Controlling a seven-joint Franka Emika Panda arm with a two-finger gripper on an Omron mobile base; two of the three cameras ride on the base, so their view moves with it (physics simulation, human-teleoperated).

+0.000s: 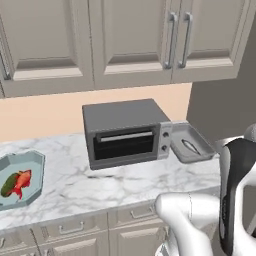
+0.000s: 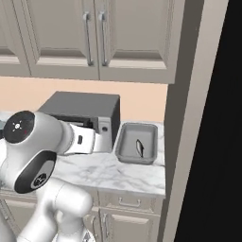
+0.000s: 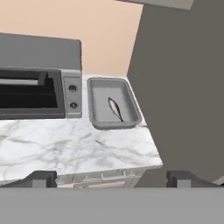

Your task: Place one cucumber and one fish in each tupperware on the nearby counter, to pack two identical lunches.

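Far left on the white-grey marbled counter (image 1: 125, 182), the pale blue-teal octagonal tupperware (image 1: 35, 162) holds a dark-green cucumber (image 1: 8, 184) beside the red-orange fish (image 1: 21, 181); dark grey toaster oven (image 1: 127, 132) mid-counter; grey rectangular tray tupperware (image 3: 99, 89) cradles the silvery-grey fish (image 3: 114, 108); gripper (image 3: 111, 178) spread wide, empty, hanging short of the counter's edge.

Left base view: behind-left, looking down over toaster oven (image 1: 127, 132) and counter (image 1: 100, 182). Right base view: behind-right, same oven, grey tupperware (image 2: 123, 149). Hand view: nearer, facing that tupperware and oven's right end

Dark grey toaster oven (image 1: 127, 134) beneath wall cabinets (image 1: 125, 40)
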